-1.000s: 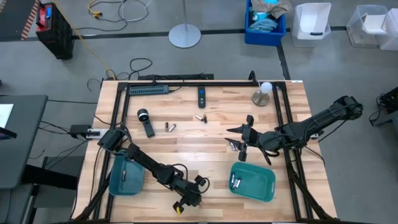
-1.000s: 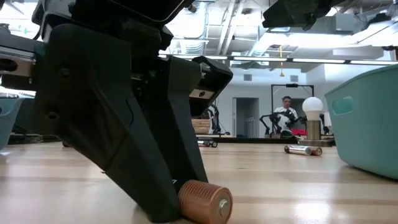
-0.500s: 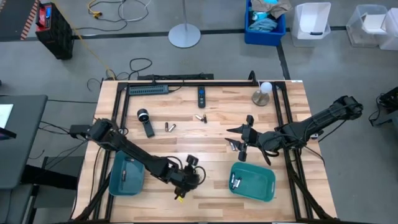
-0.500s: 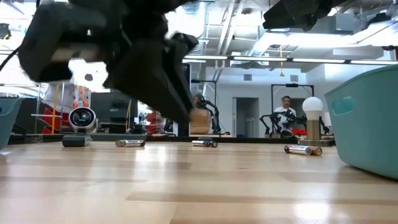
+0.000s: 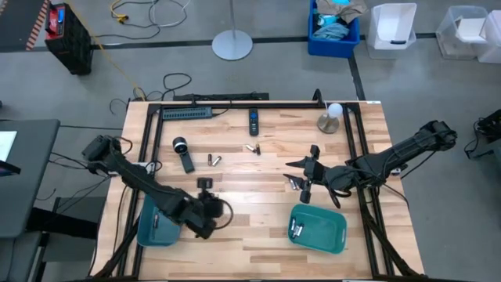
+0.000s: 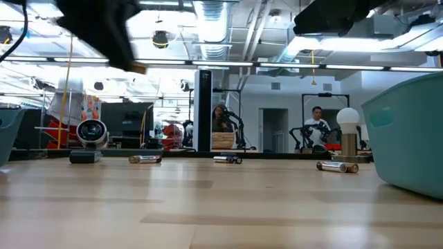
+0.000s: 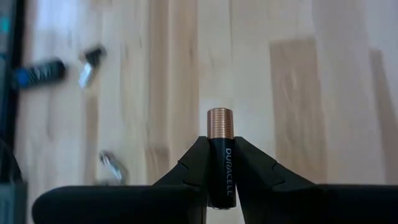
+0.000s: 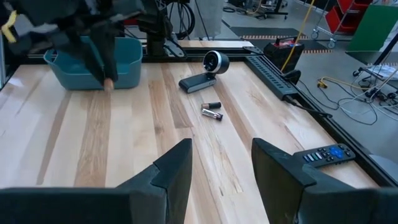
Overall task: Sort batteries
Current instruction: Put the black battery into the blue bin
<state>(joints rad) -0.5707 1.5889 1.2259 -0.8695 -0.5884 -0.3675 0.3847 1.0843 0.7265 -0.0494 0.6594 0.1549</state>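
Note:
My left gripper (image 5: 205,188) hangs above the table beside the left teal tray (image 5: 159,223), shut on a black battery with a copper end (image 7: 219,155). It also shows high up in the low view (image 6: 131,62) and before that tray in the right wrist view (image 8: 107,78). Loose batteries lie on the wood at mid-table (image 5: 214,160), farther back (image 5: 253,148) and under my right gripper (image 5: 293,182). My right gripper (image 8: 221,168) stands open above the table's right half, empty. The right teal tray (image 5: 318,229) holds batteries. My left gripper pinches the battery's black body (image 7: 219,171) between its two fingertips (image 7: 252,168). The copper end (image 7: 219,122) sticks out past the fingertips. The fingers slant down toward the table, and the battery is lifted clear of the wood.
A round silver-rimmed webcam on a black mount (image 5: 182,153) lies at the left back, with a remote (image 5: 254,120) and a power strip (image 5: 186,113) behind it. A bulb lamp (image 5: 332,117) stands at the far right. Bare wood lies between the trays.
My left gripper has risen from the table's near edge with the battery, which was lying on the wood and is now lifted clear. It has travelled toward the far left, toward the left tray, and has turned as it went.

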